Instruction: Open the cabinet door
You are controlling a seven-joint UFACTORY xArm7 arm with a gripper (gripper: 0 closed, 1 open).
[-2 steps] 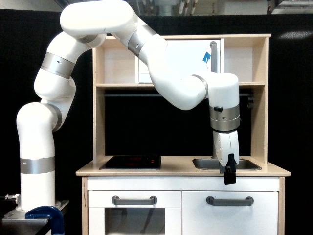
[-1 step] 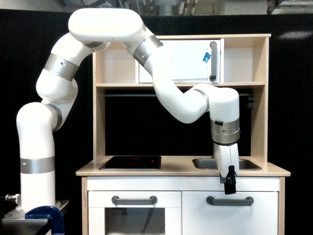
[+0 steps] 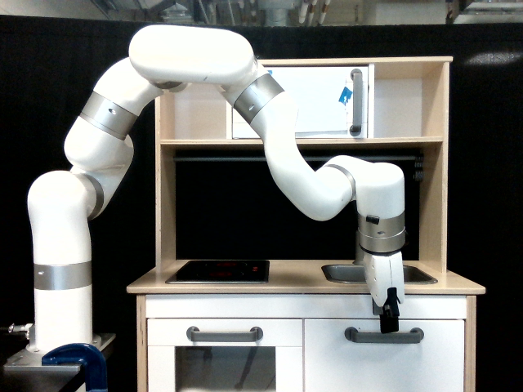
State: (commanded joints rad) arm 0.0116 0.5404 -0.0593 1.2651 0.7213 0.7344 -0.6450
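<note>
The end effector of a white xArm7 hangs point-down in front of a toy kitchen, its dark tip just above the grey bar handle of the cabinet door; whether its jaws are parted or closed cannot be told from this angle, and nothing is seen in its hold. The plain white door sits shut at the lower part of the unit on the exterior view's right, below the wooden surface. Directly behind the arm's wrist, a metal sink is set into that surface. To the exterior view's left of the door, the oven door carries a similar grey handle beneath a black hob. Up top, a white door with a vertical handle and blue tape closes the upper cupboard. A blue clamp grips the arm's base plate.
</note>
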